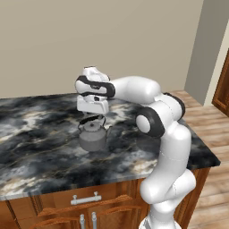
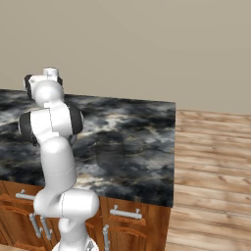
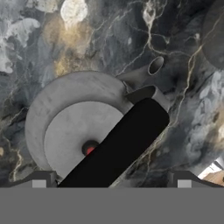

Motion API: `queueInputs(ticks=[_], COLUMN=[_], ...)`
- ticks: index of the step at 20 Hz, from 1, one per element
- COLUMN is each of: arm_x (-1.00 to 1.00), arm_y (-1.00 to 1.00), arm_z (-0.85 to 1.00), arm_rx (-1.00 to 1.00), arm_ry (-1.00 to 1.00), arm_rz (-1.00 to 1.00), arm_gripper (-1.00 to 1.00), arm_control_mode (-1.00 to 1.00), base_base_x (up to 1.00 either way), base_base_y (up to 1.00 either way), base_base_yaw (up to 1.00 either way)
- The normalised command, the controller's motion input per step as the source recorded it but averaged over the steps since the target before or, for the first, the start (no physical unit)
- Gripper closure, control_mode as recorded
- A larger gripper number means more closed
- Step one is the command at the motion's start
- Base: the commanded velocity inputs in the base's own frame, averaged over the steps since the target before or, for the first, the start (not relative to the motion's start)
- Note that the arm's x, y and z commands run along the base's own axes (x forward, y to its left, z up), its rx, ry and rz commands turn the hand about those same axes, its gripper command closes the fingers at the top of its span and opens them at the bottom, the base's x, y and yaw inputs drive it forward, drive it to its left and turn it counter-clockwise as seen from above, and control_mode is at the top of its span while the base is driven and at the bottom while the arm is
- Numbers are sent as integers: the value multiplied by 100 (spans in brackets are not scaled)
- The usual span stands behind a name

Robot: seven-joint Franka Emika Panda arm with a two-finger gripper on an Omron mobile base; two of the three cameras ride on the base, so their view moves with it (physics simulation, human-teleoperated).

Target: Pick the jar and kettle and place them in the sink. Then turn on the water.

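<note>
A squat grey metal kettle [image 1: 93, 137] stands upright on the dark marble counter [image 1: 40, 147]. My gripper [image 1: 92, 115] hangs straight above it, pointing down, open, close over the arched black handle. In the hand view the kettle [image 3: 72, 127] lies right below, with its spout [image 3: 148, 70] toward the upper right and its black handle [image 3: 118, 146] running diagonally across the lid. The gripper [image 3: 111, 181] is open, its two dark fingertips [image 3: 40, 179] standing wide to either side of the handle and holding nothing. The jar stands on the counter to the right of the kettle; the sink and the water are out of view.
The marble counter [image 2: 127, 137] ends at a right edge with wooden floor [image 2: 211, 162] beyond. Wooden cabinet fronts with metal handles [image 1: 86, 198] run under its front edge. A beige wall stands behind the counter.
</note>
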Motion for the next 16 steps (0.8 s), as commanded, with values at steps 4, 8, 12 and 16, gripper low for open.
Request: queueInputs(ticks=[4, 8, 12, 16], arm_x=[1, 9, 5, 0], arm_y=[0, 0, 0, 0], arm_z=[-10, -1, 0, -15], arm_rx=[0, 0, 0, 0], arm_ry=[-1, -4, -2, 0], arm_rz=[0, 0, 0, 0], arm_gripper=[-100, -100, -100, -100], arm_control_mode=[-100, -100, -100, -100], base_base_x=[0, 0, 0, 0], base_base_y=[0, 0, 0, 0], base_base_yaw=[0, 0, 0, 0])
